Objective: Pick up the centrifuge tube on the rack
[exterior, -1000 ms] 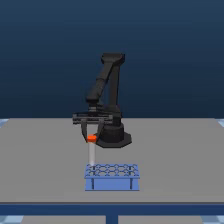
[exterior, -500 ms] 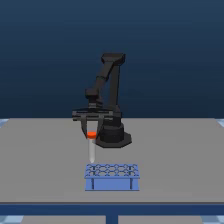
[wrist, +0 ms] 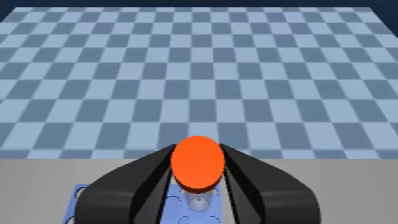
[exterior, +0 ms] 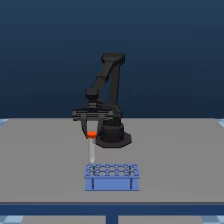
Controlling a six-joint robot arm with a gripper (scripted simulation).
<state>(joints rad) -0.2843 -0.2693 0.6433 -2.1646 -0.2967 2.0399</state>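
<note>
Jaws of black two-finger gripper (exterior: 92, 131) clamped on bright orange-red round cap of small slender pale translucent centrifuge tube (exterior: 92, 146). Tube hangs upright, lifted clear above small light-blue rectangular rack (exterior: 111, 176) with rows of round holes. Black jointed robot arm (exterior: 107, 90) stands behind rack on flat grey table (exterior: 45, 160).

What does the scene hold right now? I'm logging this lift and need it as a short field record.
tube: centrifuge tube, orange-red cap, upright, held above the rack
rack: light-blue rack, on the grey table, near its front edge
gripper: gripper, fingers closed on either side of the cap
tube bottom: looks just clear of the rack top, near its corner at the exterior view's left
arm base: black, behind the rack
</note>
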